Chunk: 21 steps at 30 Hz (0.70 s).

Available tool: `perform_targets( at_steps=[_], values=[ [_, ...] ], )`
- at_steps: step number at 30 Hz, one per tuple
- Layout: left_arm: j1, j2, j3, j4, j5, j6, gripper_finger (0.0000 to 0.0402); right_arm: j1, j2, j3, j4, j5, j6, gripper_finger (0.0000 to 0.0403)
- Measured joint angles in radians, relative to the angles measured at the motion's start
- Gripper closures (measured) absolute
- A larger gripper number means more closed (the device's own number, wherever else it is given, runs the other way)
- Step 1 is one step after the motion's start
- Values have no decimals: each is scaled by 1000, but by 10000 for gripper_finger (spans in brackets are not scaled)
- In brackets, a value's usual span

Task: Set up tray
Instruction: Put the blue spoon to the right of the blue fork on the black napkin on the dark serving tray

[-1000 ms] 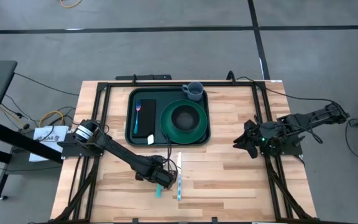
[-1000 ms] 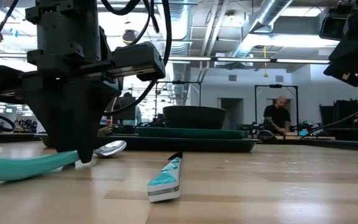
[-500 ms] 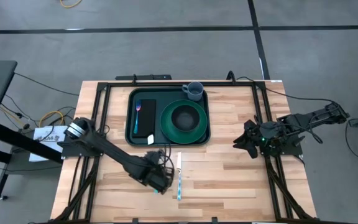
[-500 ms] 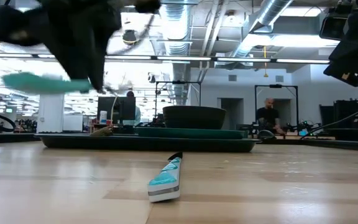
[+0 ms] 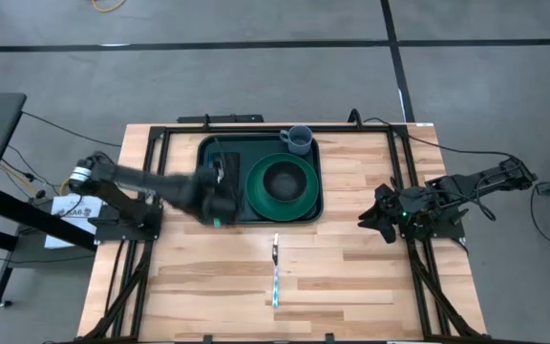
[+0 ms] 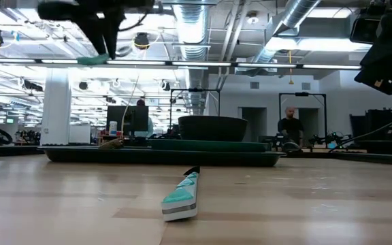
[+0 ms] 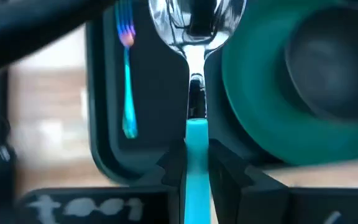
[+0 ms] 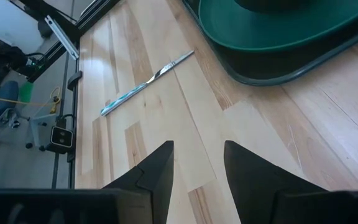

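Hovering over the large dark green rectangular plastic tray [image 5: 201, 182] at the table's far middle, the left gripper [image 5: 220, 199] pinches a teal-handled metal spoon [image 7: 196, 81]. Crowding the tray are a round green plate [image 5: 282, 186], black napkin [image 5: 226, 177], teal fork [image 7: 127, 74] and grey mug [image 5: 297, 139]. A teal-handled knife [image 5: 275, 271] lies on bare wood; the right gripper [image 5: 378, 220] waits spread at the table's right edge.

Two dark jointed arms; left arm [image 5: 151, 183] with silvery round joint cap; right arm [image 5: 447, 196] with small green light, black cables trailing.

Plate [image 5: 283, 187] and cup [image 5: 297, 139] on tray [image 5: 203, 205] — knife [image 5: 275, 272] before it.
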Motion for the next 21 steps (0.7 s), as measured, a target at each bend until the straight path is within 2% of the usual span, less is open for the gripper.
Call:
perform_targets(
  at_steps=[6,11,14,17,21],
  values=[
    [277,-71,-89,121,90,313,375,0,0,0,-3,0,0,269],
    [452,-71,-200,344,213,525,375,0,0,0,-19,0,11,269],
    [531,-71,-285,468,265,554,375,0,0,0,-38,0,39,269],
    [591,-71,-353,513,313,554,375,0,0,0,-49,0,61,269],
    [618,-71,-438,570,376,557,375,0,0,0,-55,0,65,269]
  ],
)
